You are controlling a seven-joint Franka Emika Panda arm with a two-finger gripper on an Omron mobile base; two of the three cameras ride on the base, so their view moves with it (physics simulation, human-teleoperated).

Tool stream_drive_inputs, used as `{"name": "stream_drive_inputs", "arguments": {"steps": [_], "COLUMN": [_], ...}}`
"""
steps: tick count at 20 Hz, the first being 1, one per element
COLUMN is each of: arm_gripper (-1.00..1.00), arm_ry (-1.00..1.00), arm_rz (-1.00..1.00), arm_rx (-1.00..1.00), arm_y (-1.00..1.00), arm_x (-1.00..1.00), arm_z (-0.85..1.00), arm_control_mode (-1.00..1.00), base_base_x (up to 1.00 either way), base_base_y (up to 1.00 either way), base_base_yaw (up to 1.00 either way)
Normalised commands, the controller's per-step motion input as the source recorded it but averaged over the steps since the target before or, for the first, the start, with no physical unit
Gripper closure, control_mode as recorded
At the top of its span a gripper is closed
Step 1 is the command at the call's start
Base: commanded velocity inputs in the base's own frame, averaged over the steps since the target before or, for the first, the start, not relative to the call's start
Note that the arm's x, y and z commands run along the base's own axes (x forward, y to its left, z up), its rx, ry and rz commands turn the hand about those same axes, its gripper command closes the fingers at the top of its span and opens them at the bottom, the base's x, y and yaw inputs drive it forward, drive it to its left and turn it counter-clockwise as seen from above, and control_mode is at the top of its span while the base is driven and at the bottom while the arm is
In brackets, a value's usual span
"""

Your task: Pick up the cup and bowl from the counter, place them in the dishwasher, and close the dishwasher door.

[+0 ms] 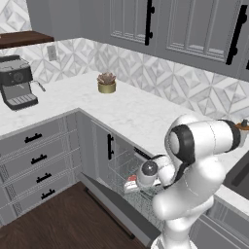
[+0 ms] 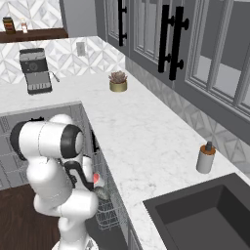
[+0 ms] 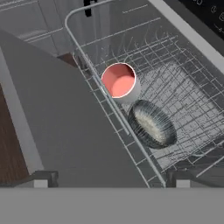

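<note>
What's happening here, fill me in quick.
The robot arm is loading the dishwasher. The cup and the bowl both sit in the wire rack, the bowl close beside the cup. The gripper hangs above them, open, holding nothing. The dishwasher door is down, not yet closed.

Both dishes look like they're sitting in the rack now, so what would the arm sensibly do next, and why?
Probably lift the open gripper up out of the rack: the cup and bowl both lie in the dishwasher, nothing is held, and the dishwasher door still hangs down open.
</note>
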Motion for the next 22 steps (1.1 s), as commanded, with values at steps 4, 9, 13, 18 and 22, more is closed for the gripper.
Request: {"name": "stream_drive_inputs", "arguments": {"steps": [4,9,13,18,22], "arm_gripper": [-1.0,-1.0,-1.0,-1.0,-1.0], "arm_ry": [0.03,0.08,0.1,0.11,0.02], "arm_rz": [0.04,0.05,0.03,0.01,0.02], "arm_rx": [-0.03,-0.07,-0.21,-0.32,-0.34], "arm_y": [1.0,1.0,1.0,1.0,1.0], "arm_x": [-0.14,0.0,0.0,0.0,-0.07], "arm_z": [1.0,1.0,1.0,1.0,1.0], "arm_control_mode": [-1.0,-1.0,-1.0,-1.0,-1.0], "base_base_x": [0.0,0.0,0.0,0.0,0.0], "base_base_y": [0.0,0.0,0.0,0.0,0.0], "base_base_yaw": [0.0,0.0,0.0,0.0,0.0]}}
